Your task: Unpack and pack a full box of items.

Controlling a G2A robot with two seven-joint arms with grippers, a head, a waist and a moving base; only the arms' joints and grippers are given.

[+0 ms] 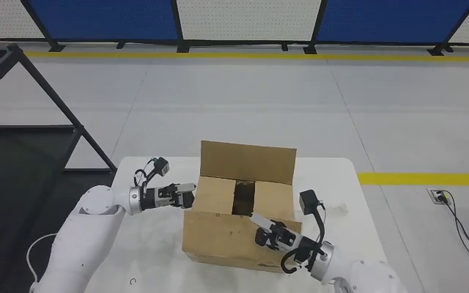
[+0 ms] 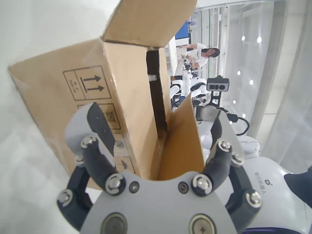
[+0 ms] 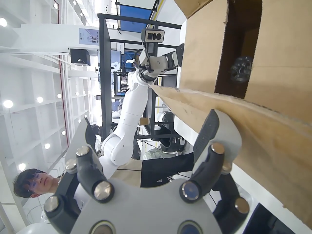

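Top view: the cardboard box [image 1: 220, 238] stands in the middle of the white table [image 1: 146, 249]. Its rear flap [image 1: 248, 161] is upright, and two top flaps lie nearly closed with a dark gap [image 1: 243, 198] between them. The left hand [image 1: 187, 196] is at the box's left side, level with the top edge. The right hand [image 1: 262, 228] is at the box's front right corner, over the front wall. Left wrist view: the left hand [image 2: 158, 132] is released, with its fingers [image 2: 97, 122] spread wide. The front flap [image 2: 181, 147] of the box stands in the space between them, and no pad can be seen pressing on it. The box wall [image 2: 61, 93] with printed handling marks lies just beyond one finger, and the upright rear flap [image 2: 156, 8] rises beyond the box opening. Right wrist view: the right hand [image 3: 148, 135] is also released, jaws apart. One finger [image 3: 209, 132] lies against the face of a box flap [image 3: 256, 132]; the other finger is clear of the cardboard. Through the opening beyond that flap, a dark round item [image 3: 241, 69] is visible inside the box; its type cannot be determined. The left hand [image 3: 179, 55] is at the far side of the box.
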